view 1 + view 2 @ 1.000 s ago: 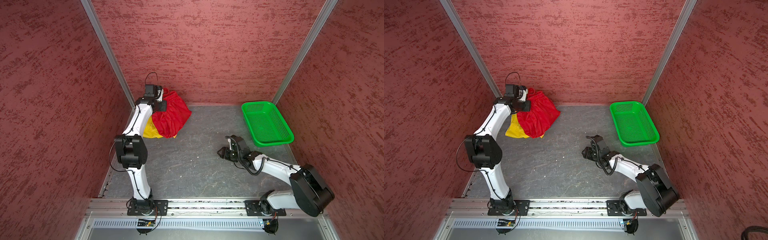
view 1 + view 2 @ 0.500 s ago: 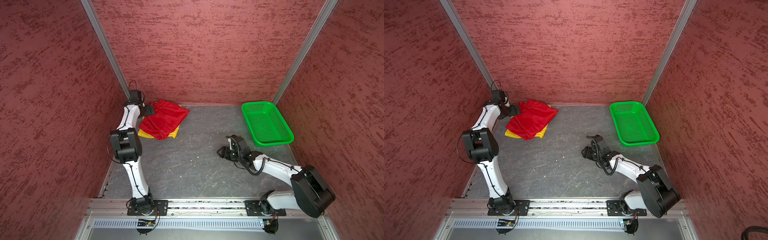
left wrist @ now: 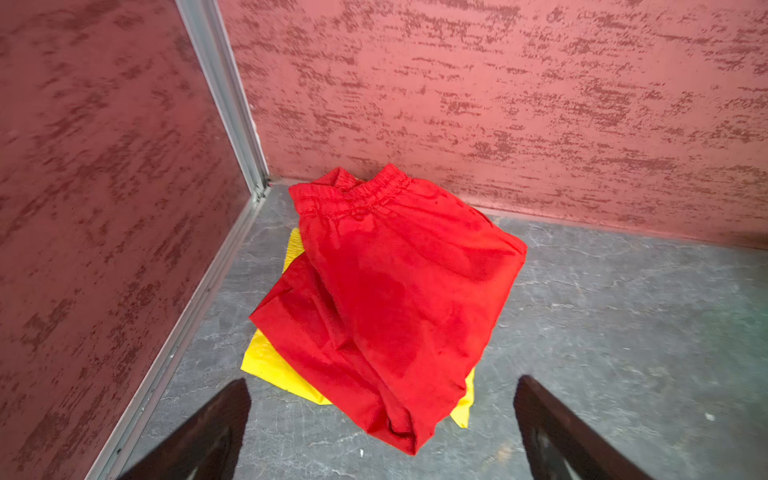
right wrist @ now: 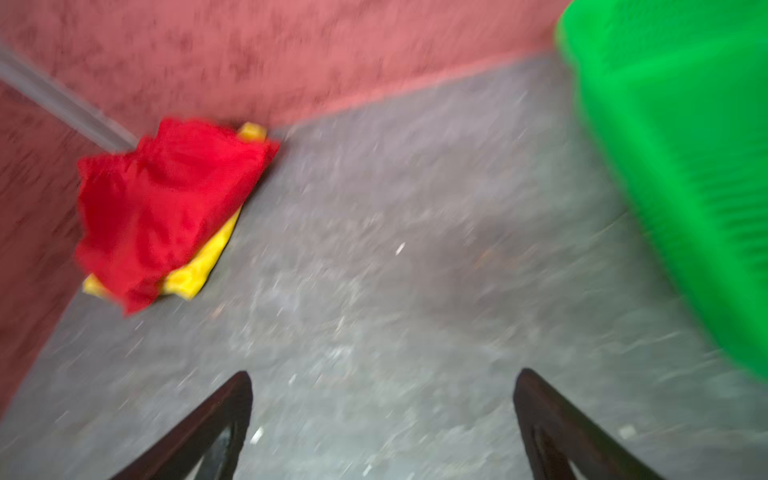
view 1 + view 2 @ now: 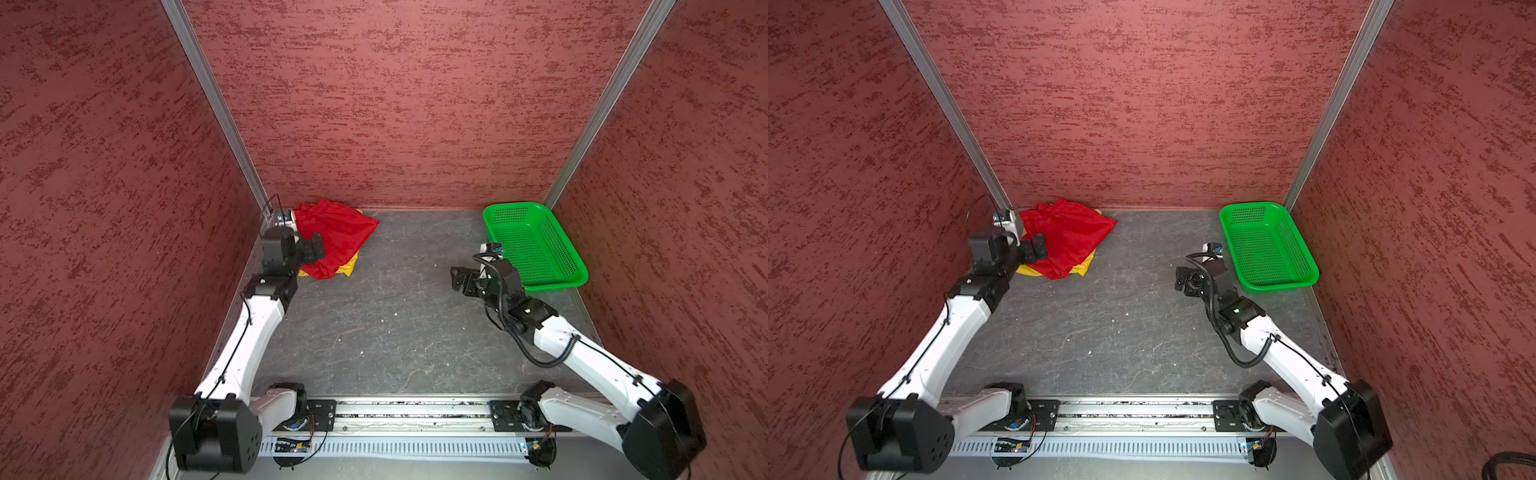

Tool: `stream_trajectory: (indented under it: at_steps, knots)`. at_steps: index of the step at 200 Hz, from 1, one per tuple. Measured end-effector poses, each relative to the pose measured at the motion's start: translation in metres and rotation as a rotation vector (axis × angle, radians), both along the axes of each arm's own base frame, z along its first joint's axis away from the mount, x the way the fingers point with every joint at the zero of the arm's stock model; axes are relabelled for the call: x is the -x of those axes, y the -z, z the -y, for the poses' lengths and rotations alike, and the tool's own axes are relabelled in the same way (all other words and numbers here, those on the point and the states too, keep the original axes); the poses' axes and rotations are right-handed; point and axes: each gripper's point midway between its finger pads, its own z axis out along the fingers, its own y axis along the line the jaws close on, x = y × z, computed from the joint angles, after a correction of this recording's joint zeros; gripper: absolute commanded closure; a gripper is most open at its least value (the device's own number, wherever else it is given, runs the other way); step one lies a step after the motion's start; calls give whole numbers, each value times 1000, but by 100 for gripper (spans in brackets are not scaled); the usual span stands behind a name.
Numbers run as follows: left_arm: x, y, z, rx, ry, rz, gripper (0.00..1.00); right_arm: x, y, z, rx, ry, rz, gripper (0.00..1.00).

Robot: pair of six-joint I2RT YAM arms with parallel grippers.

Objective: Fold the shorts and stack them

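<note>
Red shorts [image 3: 399, 291] lie over yellow shorts [image 3: 270, 365] in the far left corner of the desk [image 5: 395, 324], long axis back-to-front. Left fingers [image 3: 216, 428] wide, empty, just short of the near hem. Right fingers [image 4: 220, 415] wide, empty, well apart, beside the green basket [image 5: 536, 249]. Left arm nearer.

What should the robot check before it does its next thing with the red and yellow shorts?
1. Left fingers open, holding nothing: ok.
2. Right fingers open, holding nothing: ok.
3. Red shorts on top of yellow shorts: ok.
4. Red shorts lying neat and square: not ok, rumpled and skewed.
5. Yellow shorts folded: cannot tell, mostly hidden.
6. Green basket apart from the pile: ok.
</note>
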Motion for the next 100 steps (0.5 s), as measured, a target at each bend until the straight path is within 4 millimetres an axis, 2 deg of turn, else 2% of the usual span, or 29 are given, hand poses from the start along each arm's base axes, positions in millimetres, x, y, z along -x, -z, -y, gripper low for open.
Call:
stream_trajectory:
  at_steps: [18, 35, 48, 62, 76, 100]
  knots:
    - [17, 51, -2, -14, -16, -34, 0, 5, 7, 26, 108, 56, 78, 1]
    - [34, 99, -5, -28, -29, -86, 1, 10, 27, 48, 219, 101, 122, 1]
    - [44, 124, -5, -39, -30, -103, 1, 13, 43, 62, 290, 134, 143, 1]
    - [49, 140, -3, -43, -22, -90, 1, 15, 57, 78, 357, 173, 145, 1]
    - [49, 149, -1, -47, -15, -65, 1, 12, 58, 89, 397, 206, 157, 1]
    - [35, 145, 1, -42, -10, 3, 1, 3, 57, 103, 426, 259, 167, 1]
